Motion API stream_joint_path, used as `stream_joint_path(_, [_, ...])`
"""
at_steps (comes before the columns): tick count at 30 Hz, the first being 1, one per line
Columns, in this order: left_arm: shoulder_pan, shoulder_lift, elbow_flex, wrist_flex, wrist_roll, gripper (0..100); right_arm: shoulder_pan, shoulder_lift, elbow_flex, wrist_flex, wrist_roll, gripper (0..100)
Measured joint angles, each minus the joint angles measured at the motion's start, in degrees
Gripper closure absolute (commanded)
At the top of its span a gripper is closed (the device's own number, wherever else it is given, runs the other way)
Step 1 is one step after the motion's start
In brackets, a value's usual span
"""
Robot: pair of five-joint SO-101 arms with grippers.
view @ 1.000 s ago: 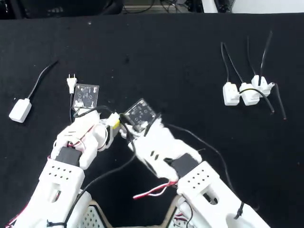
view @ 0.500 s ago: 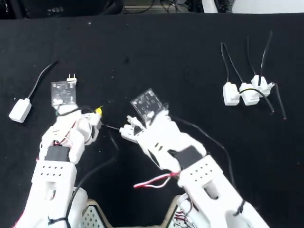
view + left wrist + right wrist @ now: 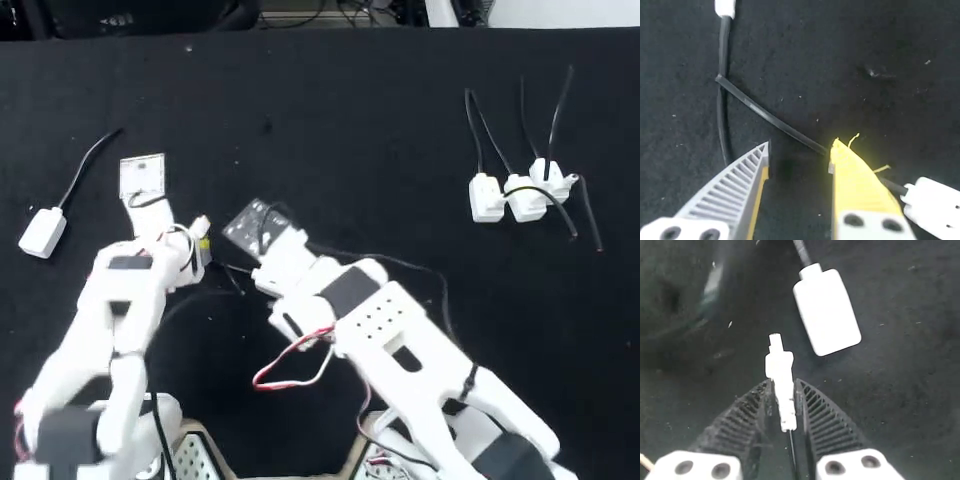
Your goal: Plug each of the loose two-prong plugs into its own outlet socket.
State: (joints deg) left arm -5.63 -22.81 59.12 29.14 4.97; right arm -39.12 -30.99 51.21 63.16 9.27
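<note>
Right gripper [image 3: 784,385], now near the worktop's [image 3: 350,100] middle, pinches the plug [image 3: 779,360] (not yet in its socket [image 3: 826,311]); left gripper [image 3: 800,150] is partly open, empty

Nothing legible found: no text, label, number or sign can be read on any surface. The white plug [image 3: 780,371] clamped between the right gripper's [image 3: 782,384] jaws and the white socket block [image 3: 826,311] just beyond their tips present plain faces. Marks on the small square boards [image 3: 141,177] atop the arms are too fine to read.
</note>
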Motion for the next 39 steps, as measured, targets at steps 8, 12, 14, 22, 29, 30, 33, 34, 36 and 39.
stream_joint_path(8, [3.5,4.9,-4.0,4.1,-2.0,80,4.6,4.8,0.0,-2.1,3.7,98.8])
stream_joint_path(12, [7.7,5.3,-4.0,6.2,-10.1,80,8.3,5.3,0.0,-2.9,4.8,98.8])
stream_joint_path(14, [9.8,5.3,-3.9,6.4,-13.2,80,9.9,5.3,0.0,-3.0,4.8,98.8])
stream_joint_path(22, [15.8,5.2,-2.9,9.4,-15.4,80,14.8,5.6,-2.8,-3.3,4.9,98.8])
stream_joint_path(29, [20.7,5.1,-3.0,11.4,-15.4,80,15.9,5.6,-3.6,-2.1,6.2,98.8])
stream_joint_path(30, [20.7,5.1,-3.0,11.5,-15.4,80,15.9,5.6,-3.6,-1.3,6.5,98.8])
stream_joint_path(33, [20.7,5.1,-3.0,11.6,-15.4,80,15.9,5.6,-4.5,1.9,6.5,98.8])
stream_joint_path(34, [20.7,5.1,-3.0,11.6,-15.4,80,15.9,5.6,-4.9,2.5,6.5,98.8])
stream_joint_path(36, [20.7,4.8,-3.0,11.6,-15.4,80,16.2,5.6,-5.5,3.3,6.5,98.8])
stream_joint_path(39, [21.0,2.2,-2.7,15.0,-15.4,80,16.4,5.3,-5.5,3.5,6.6,98.8])
